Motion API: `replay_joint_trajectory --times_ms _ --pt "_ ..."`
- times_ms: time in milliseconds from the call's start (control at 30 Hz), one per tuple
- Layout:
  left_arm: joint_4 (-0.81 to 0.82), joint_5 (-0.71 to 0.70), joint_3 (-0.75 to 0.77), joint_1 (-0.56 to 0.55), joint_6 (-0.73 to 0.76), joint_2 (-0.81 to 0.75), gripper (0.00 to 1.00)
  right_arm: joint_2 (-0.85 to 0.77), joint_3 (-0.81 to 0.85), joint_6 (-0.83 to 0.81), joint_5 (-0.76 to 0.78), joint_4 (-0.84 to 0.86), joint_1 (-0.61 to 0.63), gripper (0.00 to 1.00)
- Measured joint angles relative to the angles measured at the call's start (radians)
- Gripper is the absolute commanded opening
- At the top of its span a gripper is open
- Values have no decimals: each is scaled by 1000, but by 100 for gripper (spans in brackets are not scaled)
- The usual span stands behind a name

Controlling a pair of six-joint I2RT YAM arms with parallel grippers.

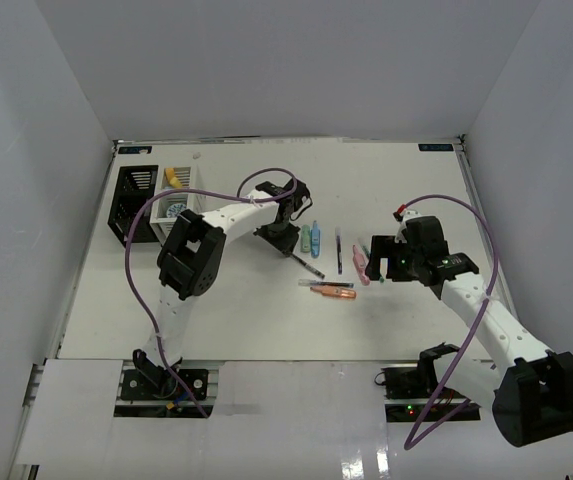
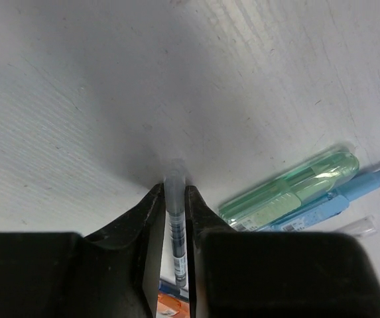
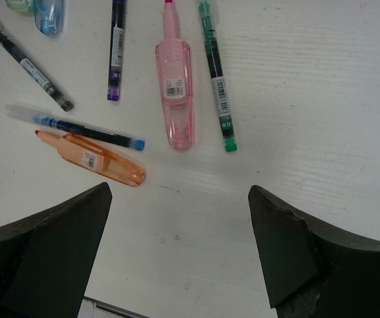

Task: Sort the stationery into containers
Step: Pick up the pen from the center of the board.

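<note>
Left gripper (image 2: 175, 193) clamped on dark pen (image 2: 177, 232) — grab step; next you lift, carry to black organizer (image 1: 132, 203) probably — right gripper (image 3: 178, 195) gaping, empty

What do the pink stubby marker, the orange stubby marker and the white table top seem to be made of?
The pink stubby marker: translucent glossy plastic, likely; light shines through its body. The orange stubby marker: similar tinted see-through plastic, with a barcode label. The white table top: matte, fine grain lines, perhaps painted wood or laminate.
</note>
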Motion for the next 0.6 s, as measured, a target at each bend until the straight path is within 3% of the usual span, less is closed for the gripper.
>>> replay_joint_trajectory --times_ms 367,500,600 --pt "-6 -166 -32 12 -5 -66 7 -16 -6 0 -17 0 0 90" --pt "53 -253 -33 18 74 -157 0 -19 -6 0 -29 0 0 90" --pt "184 -340 -82 21 227 -304 0 -21 -6 0 -38 0 0 90"
